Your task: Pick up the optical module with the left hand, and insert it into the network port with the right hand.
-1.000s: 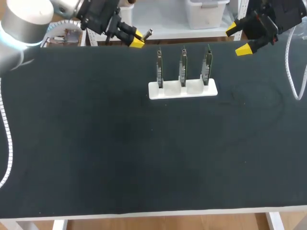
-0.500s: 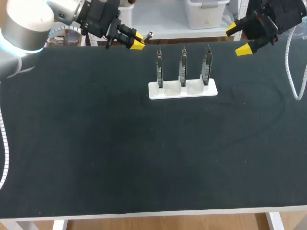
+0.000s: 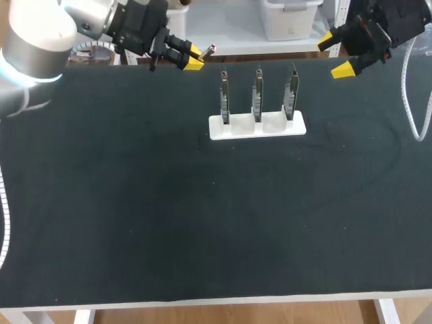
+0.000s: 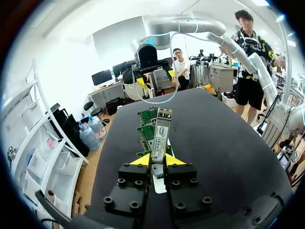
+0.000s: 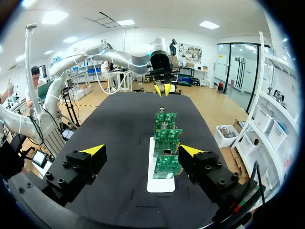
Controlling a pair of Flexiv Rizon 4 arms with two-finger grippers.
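Presently, head view: left jaws, at the counter's (image 3: 135, 202) far edge near the middle, are closed on the module (image 3: 208, 48). Right jaws stand wide and empty at far right.

Left wrist view: module (image 4: 160, 136) is pinched near one end only. Risk: it pivots or slips at handover.

Right wrist view: boards (image 5: 167, 164) lie ahead. A skewed module would likely jam on entry.

Our left arm (image 3: 37, 34) wears a silver-grey shell ringed in pale blue, and a white coiled cable (image 3: 404, 88) hangs beside the right. Our left gripper (image 3: 193, 56) and right gripper (image 3: 335, 55) are black blocks studded with round screws (image 4: 134, 182), tipped in yellow wedges.
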